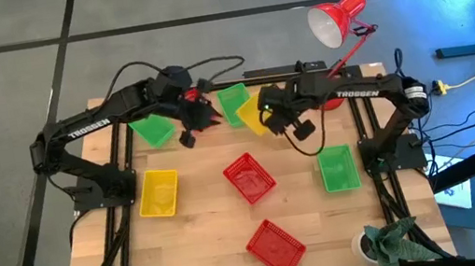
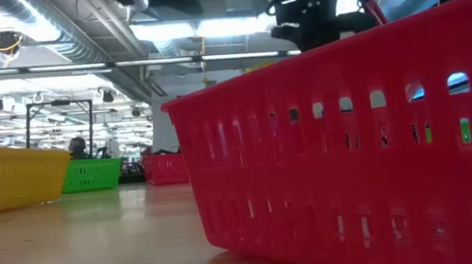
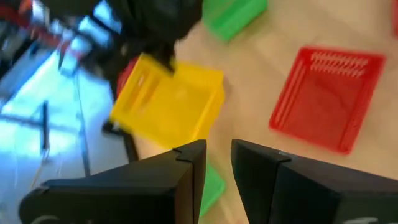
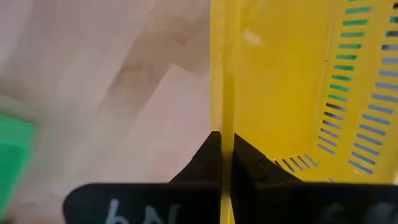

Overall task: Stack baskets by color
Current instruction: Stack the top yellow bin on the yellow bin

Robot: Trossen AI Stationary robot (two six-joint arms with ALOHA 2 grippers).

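My right gripper (image 4: 222, 149) is shut on a yellow basket (image 1: 254, 114) at the far middle of the table. The basket shows lifted and tilted in the left wrist view (image 3: 168, 102). Beside it my left gripper (image 1: 211, 114) is part open above a green basket (image 1: 233, 102), of which only a corner (image 3: 213, 186) shows between its fingers. Flat on the table lie a green basket (image 1: 152, 130), a yellow one (image 1: 159, 192), two red ones (image 1: 249, 177) (image 1: 275, 245) and another green one (image 1: 337, 167). My left gripper has nothing between its two fingers. The green basket rests at the table's far middle. My right gripper pinches one wall of the yellow basket at its rim (image 4: 222, 118), one finger inside and one outside. The fingers come from above, slanting down. The basket hangs tilted, clear of the table.
A red desk lamp (image 1: 339, 21) stands at the far right corner. A pot with a green plant (image 1: 391, 242) sits at the near right corner. The near red basket (image 2: 353, 155) fills the low view. Bare wood lies at the near left.
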